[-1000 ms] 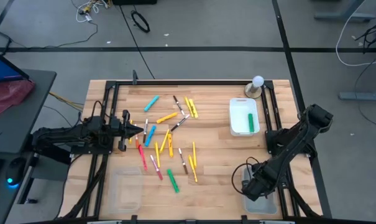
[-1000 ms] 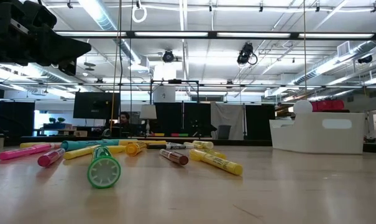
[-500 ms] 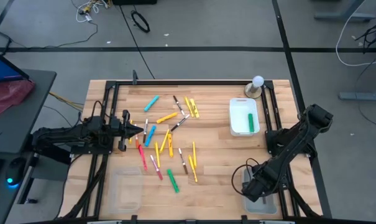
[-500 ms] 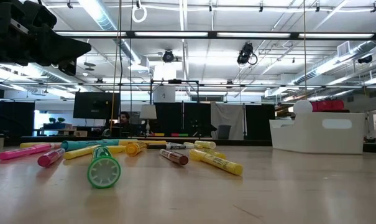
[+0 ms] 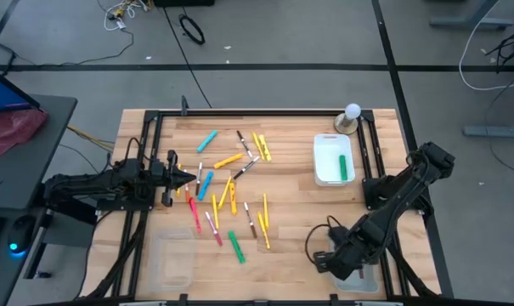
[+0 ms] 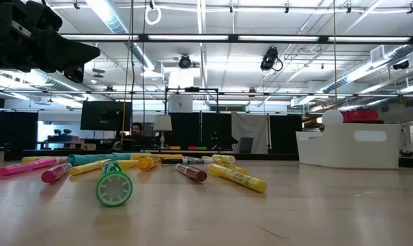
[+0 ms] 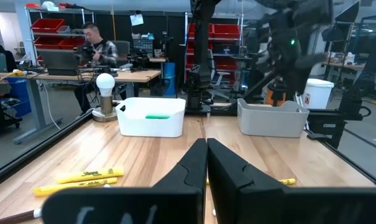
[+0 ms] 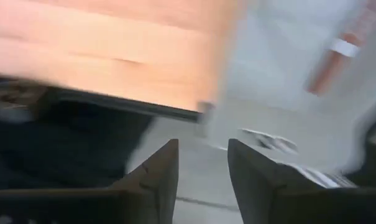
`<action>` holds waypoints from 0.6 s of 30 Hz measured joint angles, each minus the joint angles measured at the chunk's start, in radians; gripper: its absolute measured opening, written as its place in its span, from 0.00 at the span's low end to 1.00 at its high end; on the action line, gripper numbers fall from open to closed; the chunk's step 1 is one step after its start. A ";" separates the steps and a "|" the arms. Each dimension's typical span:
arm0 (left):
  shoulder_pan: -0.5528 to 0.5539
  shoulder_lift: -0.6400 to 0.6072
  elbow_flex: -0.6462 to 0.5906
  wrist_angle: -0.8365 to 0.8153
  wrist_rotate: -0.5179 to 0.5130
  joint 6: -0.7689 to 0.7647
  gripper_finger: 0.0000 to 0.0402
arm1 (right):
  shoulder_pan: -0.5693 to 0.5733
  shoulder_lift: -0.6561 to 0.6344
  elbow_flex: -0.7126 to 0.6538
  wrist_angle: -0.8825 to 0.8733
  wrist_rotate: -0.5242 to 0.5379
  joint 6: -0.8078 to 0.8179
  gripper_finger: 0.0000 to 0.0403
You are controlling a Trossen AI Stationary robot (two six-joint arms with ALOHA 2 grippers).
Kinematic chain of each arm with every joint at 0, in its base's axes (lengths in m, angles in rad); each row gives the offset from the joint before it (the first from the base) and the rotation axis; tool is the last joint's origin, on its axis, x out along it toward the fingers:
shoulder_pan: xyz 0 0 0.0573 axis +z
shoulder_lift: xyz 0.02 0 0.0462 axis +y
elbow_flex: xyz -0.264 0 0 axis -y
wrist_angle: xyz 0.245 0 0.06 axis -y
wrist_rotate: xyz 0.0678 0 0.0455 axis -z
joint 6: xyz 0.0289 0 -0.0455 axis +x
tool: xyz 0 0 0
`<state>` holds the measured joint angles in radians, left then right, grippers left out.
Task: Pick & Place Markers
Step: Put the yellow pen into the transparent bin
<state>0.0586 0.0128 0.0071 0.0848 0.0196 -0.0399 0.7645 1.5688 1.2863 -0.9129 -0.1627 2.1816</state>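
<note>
Right pincer parted, empty, over clear tray, blurred, reddish marker perhaps inside

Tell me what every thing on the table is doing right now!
Left end effector: shut, empty, beside the markers.
Right end effector: open, empty, over the clear tray.
Scattered markers: lying loose on the table.
Green marker: lying in the white bin.

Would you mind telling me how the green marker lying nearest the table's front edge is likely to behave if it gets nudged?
The green marker looks round in section, its circular end facing the low camera, so it would probably roll sideways easily. It appears rigid and light, likely sliding on the smooth wooden table. Neighbouring markers might stop it.
</note>
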 joint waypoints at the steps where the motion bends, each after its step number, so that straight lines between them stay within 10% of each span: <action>1: 0.000 0.000 0.000 0.000 0.000 0.000 0.05 | -0.012 0.000 0.011 0.008 0.036 -0.037 0.33; 13: 0.000 0.000 0.000 0.000 0.000 0.000 0.05 | -0.207 0.000 -0.055 0.249 0.834 -0.788 0.30; 18: 0.000 0.000 0.000 0.000 0.000 0.000 0.05 | -0.293 0.000 -0.203 0.645 0.936 -1.122 0.30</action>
<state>0.0586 0.0128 0.0074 0.0845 0.0200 -0.0399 0.4712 1.5688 1.0830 -0.2680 0.7733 1.0595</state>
